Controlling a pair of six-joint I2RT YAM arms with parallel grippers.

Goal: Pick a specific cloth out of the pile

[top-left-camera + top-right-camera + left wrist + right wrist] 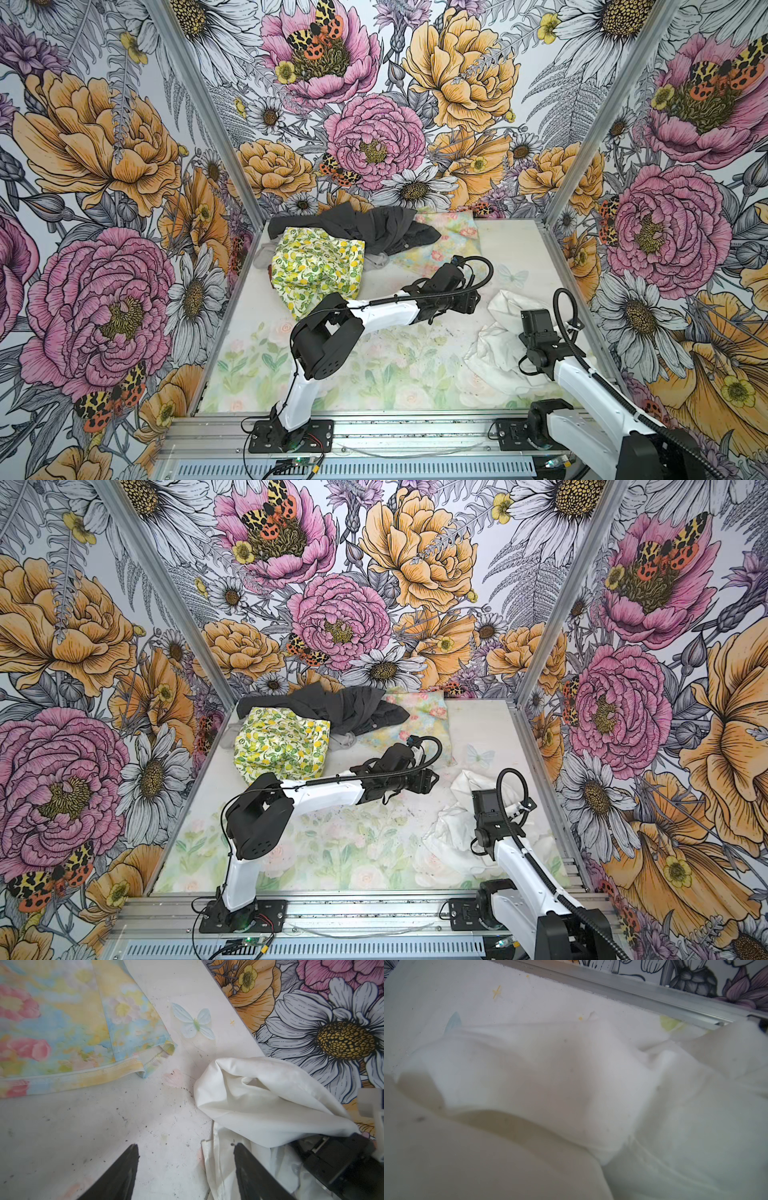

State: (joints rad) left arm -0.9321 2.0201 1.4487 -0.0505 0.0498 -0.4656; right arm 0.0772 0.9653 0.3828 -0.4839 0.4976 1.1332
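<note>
Grips cloth (498, 353) in closed right tool (342, 1142), apart from pile (332, 249); holds left tool (187, 1159) wide open, empty, just beside

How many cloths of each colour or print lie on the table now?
Dark grey garment: 1
Lemon-print cloth: 1
Pastel floral cloth: 1
White cloth: 1
Total: 4
A pale grey bit may be a fifth cloth; I cannot tell.
</note>
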